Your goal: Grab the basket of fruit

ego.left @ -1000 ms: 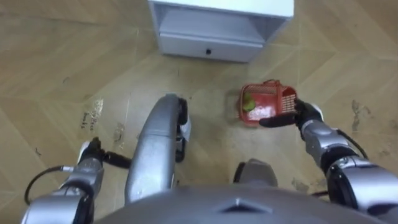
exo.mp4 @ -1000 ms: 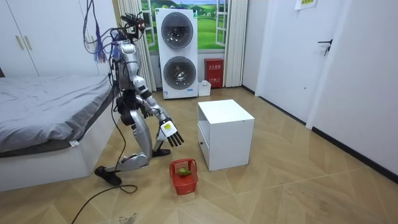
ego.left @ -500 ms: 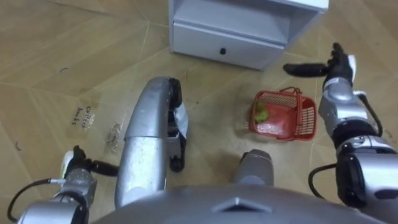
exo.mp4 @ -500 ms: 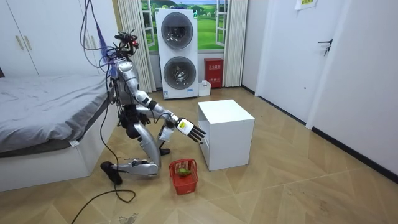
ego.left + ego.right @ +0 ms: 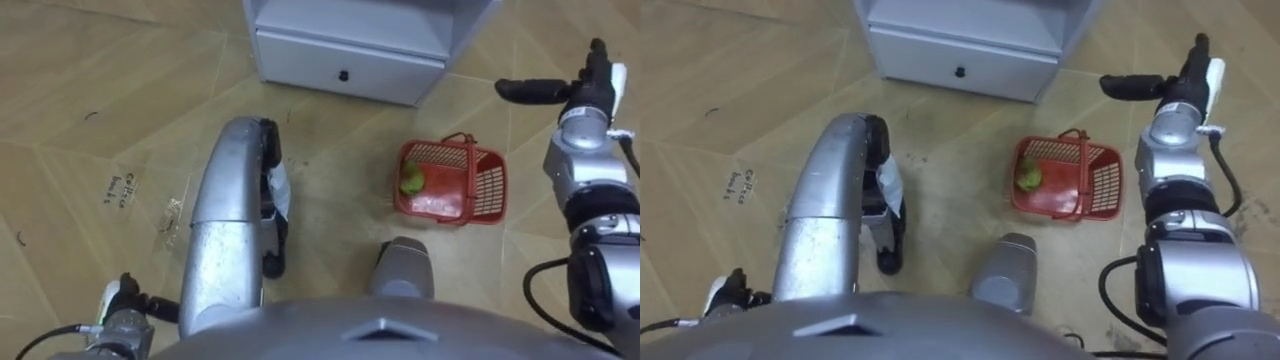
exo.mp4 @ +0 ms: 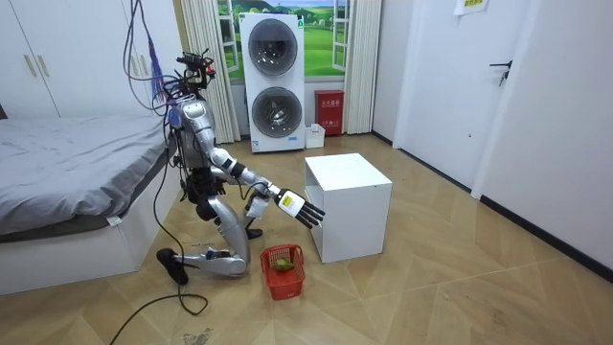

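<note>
In the eye views the left hand (image 5: 135,306) shows low in the left corner, close above the wooden floor (image 5: 70,130). Only a small part of it is seen, and it cannot be told whether it is spread or closed. At the top middle stands a white cabinet (image 5: 360,20) with one drawer (image 5: 390,72), which has a small dark knob (image 5: 343,75). To the right of the middle the red fruit basket (image 5: 490,186) sits on the floor, in front of the cabinet and a little apart from it. Its handle (image 5: 467,170) crosses over the middle, and a green fruit (image 5: 411,181) lies inside at the left wall. Both hands are apart from the basket. At the right edge the right hand (image 5: 592,88) hangs in the air, beyond the basket and to its right, well apart from it. Its fingers are straight, the thumb (image 5: 528,90) points out to the left, and it holds nothing.

In the room view a bed (image 6: 67,172) with a grey cover is at the left. Beside it the robot kneels on the floor, one knee down, its body upright. Behind it two washing machines (image 6: 273,81) stand one on the other. The right hand reaches out flat with spread fingers, just before the front of the cabinet, and the basket is on the floor below this hand. A white door (image 6: 503,96) is at the right.
</note>
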